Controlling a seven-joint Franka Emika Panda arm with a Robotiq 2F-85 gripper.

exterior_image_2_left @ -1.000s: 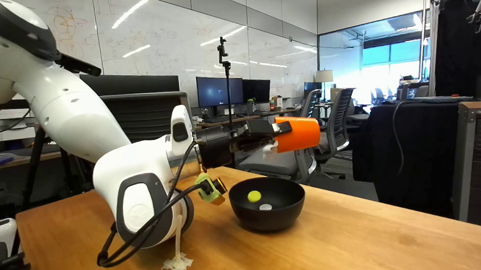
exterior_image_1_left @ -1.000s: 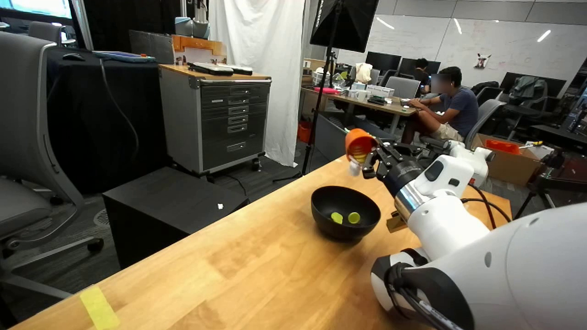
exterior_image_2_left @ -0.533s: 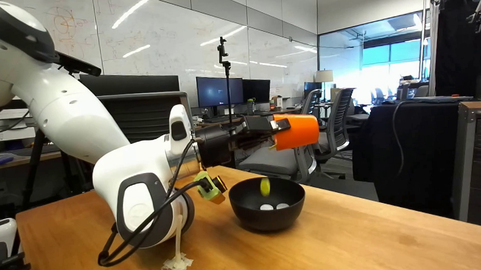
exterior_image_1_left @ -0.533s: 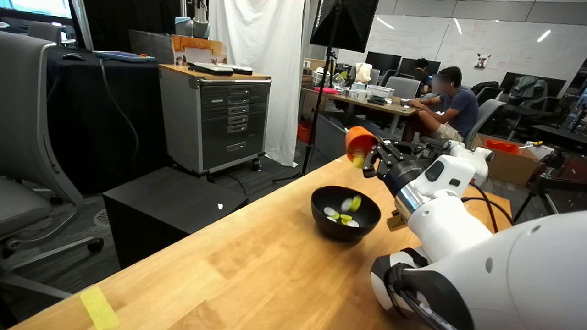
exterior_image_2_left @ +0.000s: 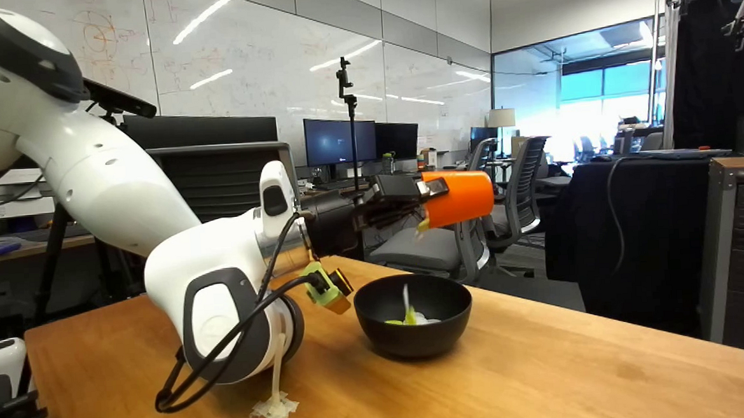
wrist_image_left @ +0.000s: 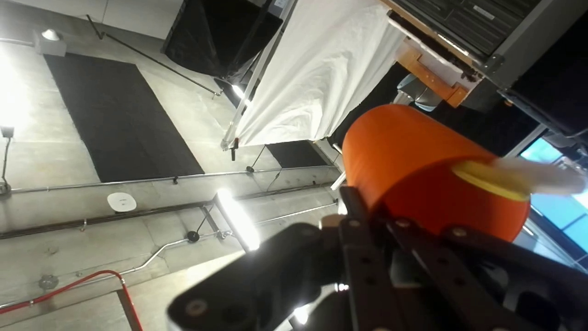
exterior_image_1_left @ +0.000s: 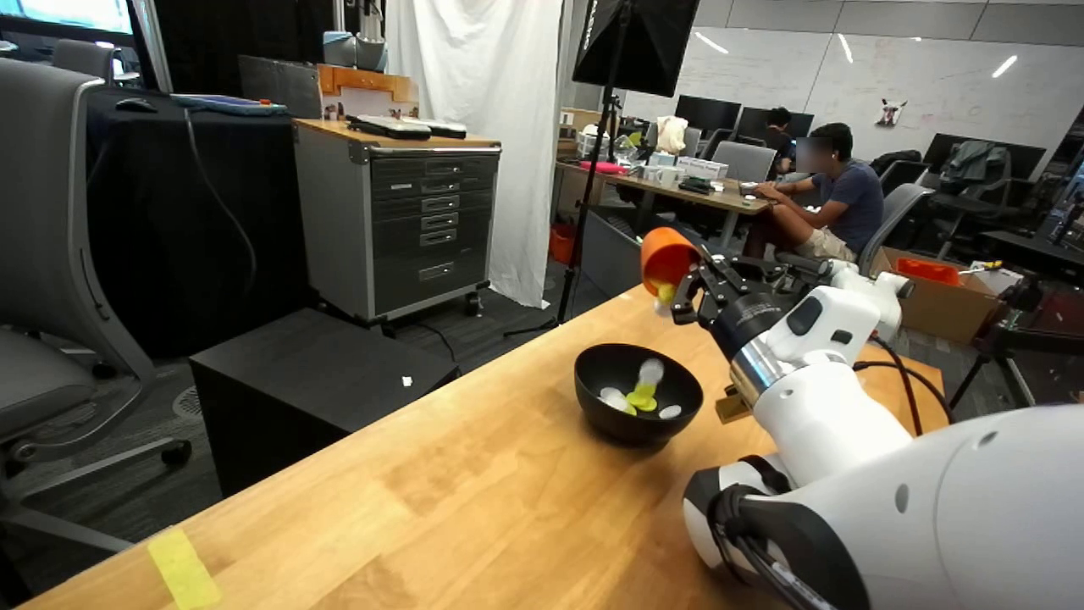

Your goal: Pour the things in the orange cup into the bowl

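Pouring is judged well advanced but not complete. The jaws are closed on the orange cup [exterior_image_2_left: 464, 196] near its mouth; their exact gap cannot be read. The cup is tipped nearly onto its side, mouth slanting down, above and apart from the bowl [exterior_image_2_left: 414, 344], which stands upright on the bench [exterior_image_1_left: 440, 500]. Several yellow and white pieces [exterior_image_1_left: 642, 402] lie in the bowl; one blurred pale piece [exterior_image_1_left: 650, 372] shows above them, possibly falling. Outstanding: the wrist view shows a yellow piece [wrist_image_left: 490, 180] at the cup's lip and a blurred white piece [wrist_image_left: 553, 176] just beyond it. Whether more sit deeper inside cannot be told. Left to do: empty the cup fully.
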